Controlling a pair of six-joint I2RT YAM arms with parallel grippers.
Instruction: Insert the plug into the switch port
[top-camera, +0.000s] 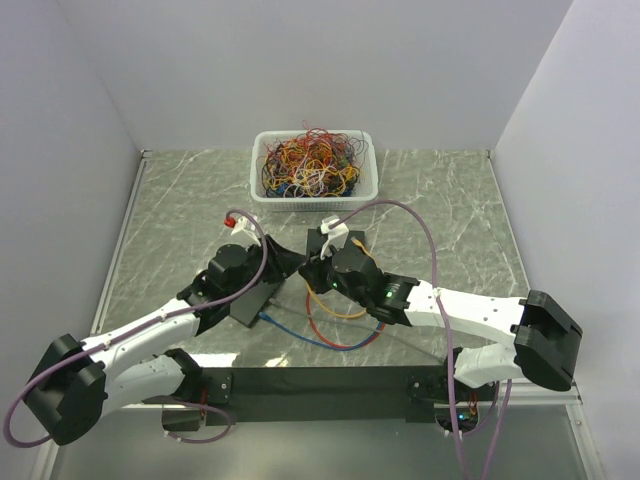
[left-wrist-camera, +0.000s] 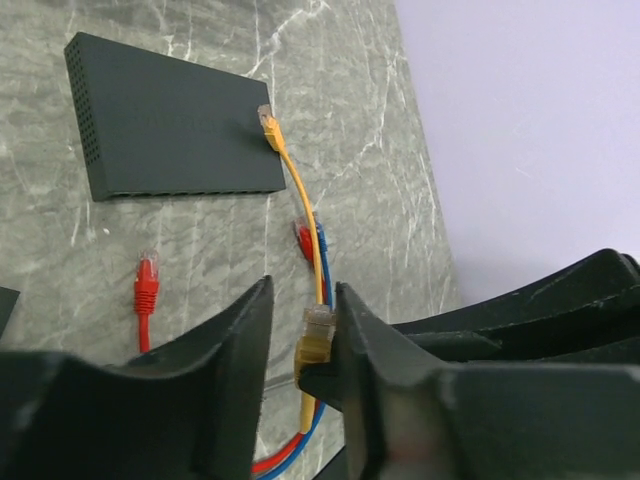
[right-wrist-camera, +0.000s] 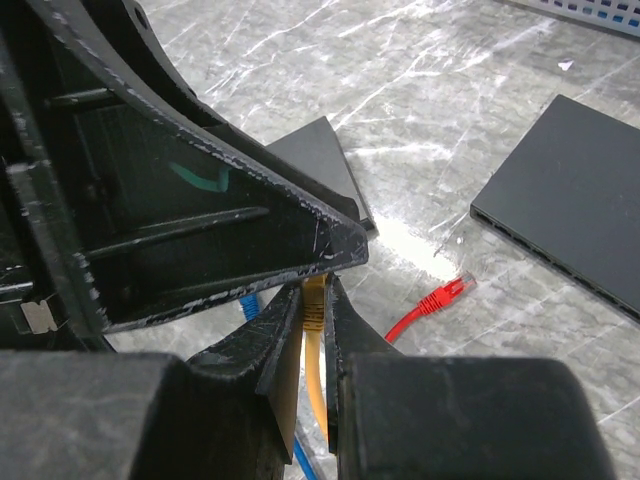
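Item under inspection: the yellow plastic cable plug (left-wrist-camera: 316, 335), found at mid-table where both arms meet, clamped between fingers. The right gripper (right-wrist-camera: 312, 308) has its fingers pressed together on it, pinching plug and cable from both sides. The left gripper (left-wrist-camera: 303, 300) stands with jaws parted astride the same plug, with a gap showing on one side. The flat black network switch (left-wrist-camera: 170, 130) lies on the grey marble-patterned table (top-camera: 440, 200), apart from the held plug. The yellow cable's other end rests at the switch's corner; whether it is seated cannot be told. A red plug (left-wrist-camera: 147, 280) and a blue cable (top-camera: 300, 335) lie loose nearby. A white plastic basket (top-camera: 300, 203) of tangled coloured wires stands at the far edge.
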